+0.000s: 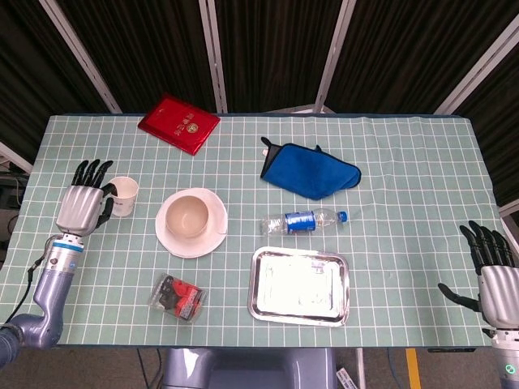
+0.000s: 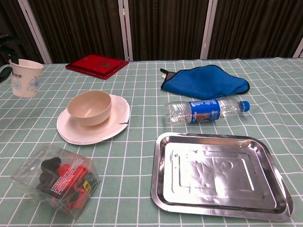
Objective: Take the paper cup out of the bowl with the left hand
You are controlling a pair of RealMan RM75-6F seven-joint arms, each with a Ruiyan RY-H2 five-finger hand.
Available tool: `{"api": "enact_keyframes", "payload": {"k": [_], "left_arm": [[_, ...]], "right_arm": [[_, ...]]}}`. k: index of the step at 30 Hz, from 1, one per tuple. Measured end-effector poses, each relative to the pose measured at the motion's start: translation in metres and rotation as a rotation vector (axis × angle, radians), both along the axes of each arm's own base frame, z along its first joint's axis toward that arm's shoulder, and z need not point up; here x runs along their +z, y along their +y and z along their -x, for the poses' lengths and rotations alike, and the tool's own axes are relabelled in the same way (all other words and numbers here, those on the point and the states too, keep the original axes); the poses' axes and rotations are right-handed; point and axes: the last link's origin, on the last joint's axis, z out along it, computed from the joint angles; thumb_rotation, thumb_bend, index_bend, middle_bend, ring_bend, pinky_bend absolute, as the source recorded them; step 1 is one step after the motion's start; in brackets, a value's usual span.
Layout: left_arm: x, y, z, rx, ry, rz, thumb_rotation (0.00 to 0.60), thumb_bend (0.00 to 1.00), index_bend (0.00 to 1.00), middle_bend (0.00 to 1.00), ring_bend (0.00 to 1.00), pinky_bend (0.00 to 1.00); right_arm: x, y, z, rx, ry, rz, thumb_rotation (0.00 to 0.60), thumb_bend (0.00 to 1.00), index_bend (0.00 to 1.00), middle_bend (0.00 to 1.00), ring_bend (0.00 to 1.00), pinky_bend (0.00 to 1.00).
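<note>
The white paper cup (image 1: 123,195) with a blue print is upright, out of the bowl and well left of it. My left hand (image 1: 83,203) grips it from the left side, pinching its rim between thumb and finger. In the chest view the paper cup (image 2: 25,78) sits at the far left edge, and only a dark bit of the hand shows there. Whether the cup touches the table I cannot tell. The beige bowl (image 1: 189,215) (image 2: 89,107) stands empty on a white plate (image 1: 174,243) (image 2: 85,135). My right hand (image 1: 491,271) hangs open over the table's front right corner.
A red booklet (image 1: 178,123) lies at the back left and a blue cloth (image 1: 310,173) at the back middle. A water bottle (image 1: 302,220) lies on its side above a steel tray (image 1: 299,285). A clear box of toys (image 1: 179,298) sits near the front edge.
</note>
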Motion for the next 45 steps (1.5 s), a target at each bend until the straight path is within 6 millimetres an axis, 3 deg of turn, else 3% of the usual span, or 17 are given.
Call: {"api": "enact_keyframes", "payload": {"k": [9,15,21,26,30,34,45], "left_arm": [[-0.033,0.001,0.029,-0.001,-0.032,-0.040,0.600,0.62,0.55,0.07,0.00,0.00],[-0.057,-0.002,0.027,-0.027,-0.066,-0.021,0.600,0.62,0.55,0.06,0.00,0.00],[-0.067,-0.004,0.026,-0.043,-0.065,0.008,0.600,0.62,0.54,0.05,0.00,0.00],[-0.067,-0.006,0.030,-0.036,-0.053,0.027,0.600,0.60,0.50,0.01,0.00,0.00],[-0.064,-0.007,0.036,-0.018,-0.050,0.055,0.600,0.48,0.47,0.00,0.00,0.00],[-0.058,-0.010,0.040,-0.014,-0.038,0.073,0.600,0.35,0.38,0.00,0.00,0.00],[-0.041,-0.028,0.043,-0.017,-0.051,0.098,0.600,0.21,0.14,0.00,0.00,0.00]], "right_arm": [[-0.001,-0.001,0.001,-0.003,0.002,-0.002,0.600,0.01,0.03,0.00,0.00,0.00],[0.000,0.000,0.001,-0.002,-0.003,0.000,0.600,0.01,0.03,0.00,0.00,0.00],[0.001,0.000,0.001,-0.002,-0.008,0.003,0.600,0.01,0.03,0.00,0.00,0.00],[0.003,0.000,0.001,-0.002,-0.012,0.007,0.600,0.01,0.03,0.00,0.00,0.00],[0.003,0.000,0.000,0.001,-0.015,0.008,0.600,0.01,0.02,0.00,0.00,0.00],[0.002,0.001,-0.001,0.005,-0.015,0.006,0.600,0.01,0.02,0.00,0.00,0.00],[0.001,0.002,-0.002,0.011,-0.013,0.006,0.600,0.01,0.02,0.00,0.00,0.00]]}}
